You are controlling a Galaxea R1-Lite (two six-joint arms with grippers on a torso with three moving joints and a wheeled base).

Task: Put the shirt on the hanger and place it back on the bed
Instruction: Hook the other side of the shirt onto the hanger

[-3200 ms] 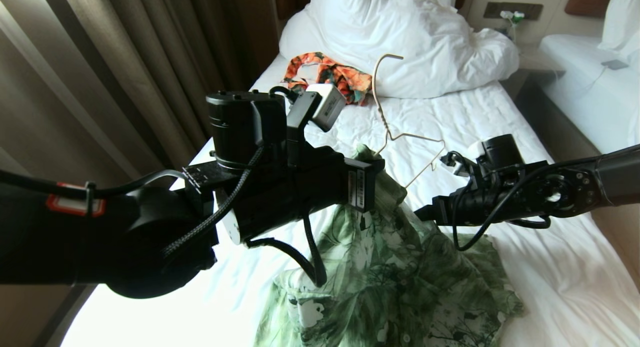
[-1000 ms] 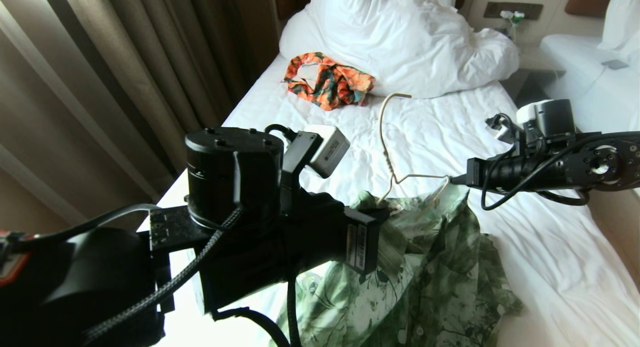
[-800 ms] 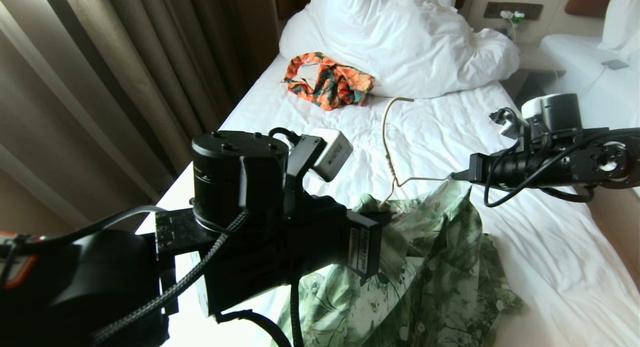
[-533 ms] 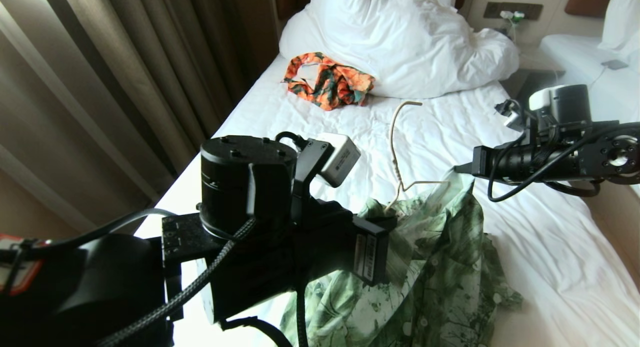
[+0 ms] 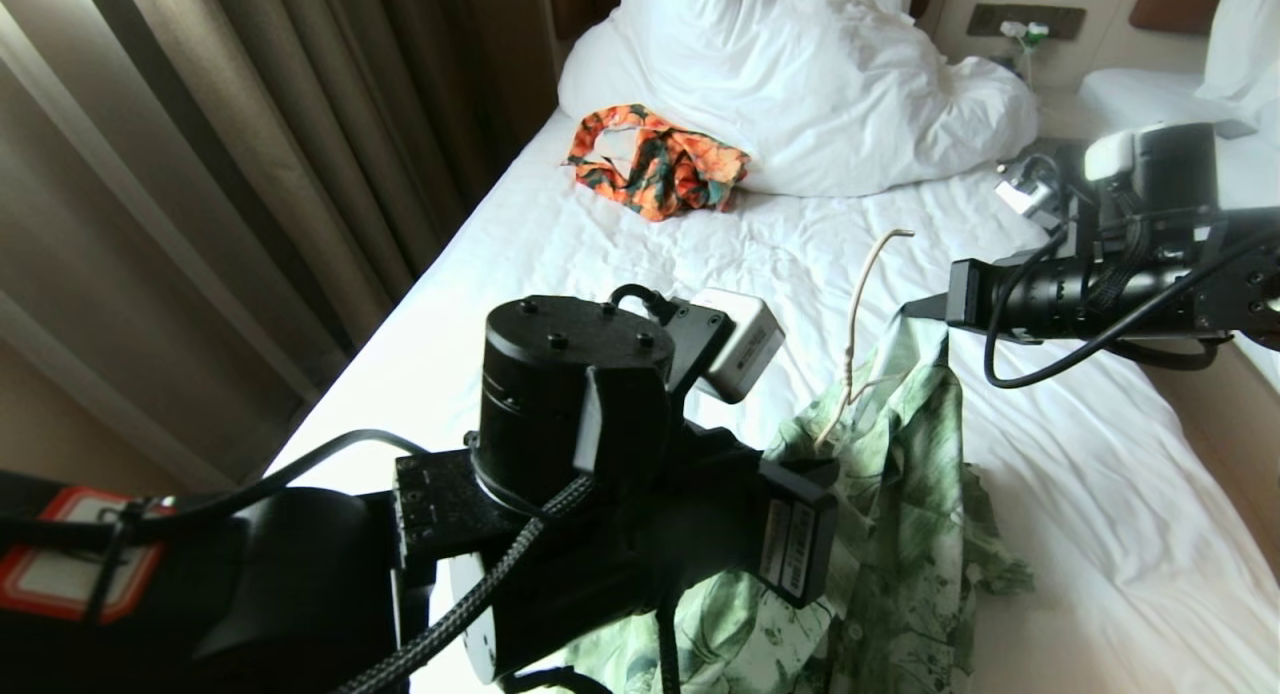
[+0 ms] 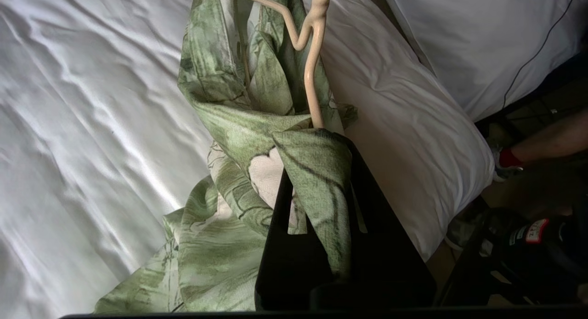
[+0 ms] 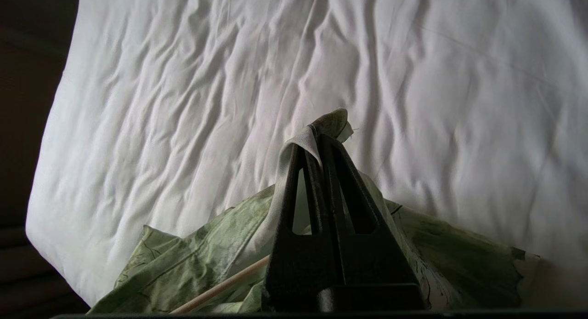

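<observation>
The green leaf-print shirt hangs bunched between my two grippers above the bed. The cream hanger stands up out of its collar area, hook uppermost, with its lower wire inside the cloth. My left gripper is shut on a fold of the shirt, right where the hanger runs into the cloth. My right gripper is shut on an edge of the shirt, with the hanger's wire beneath it. In the head view the right gripper holds the shirt's upper right corner.
An orange, black and teal garment lies near the bunched white duvet at the head of the bed. Brown curtains run along the left. A second white bed stands at right. A person's leg shows beside the bed.
Both arms have moved right, carrying the shirt and hanger. The right gripper has risen clearly. The hanger's hook has swung right, and more of its wire now sits inside the shirt.
</observation>
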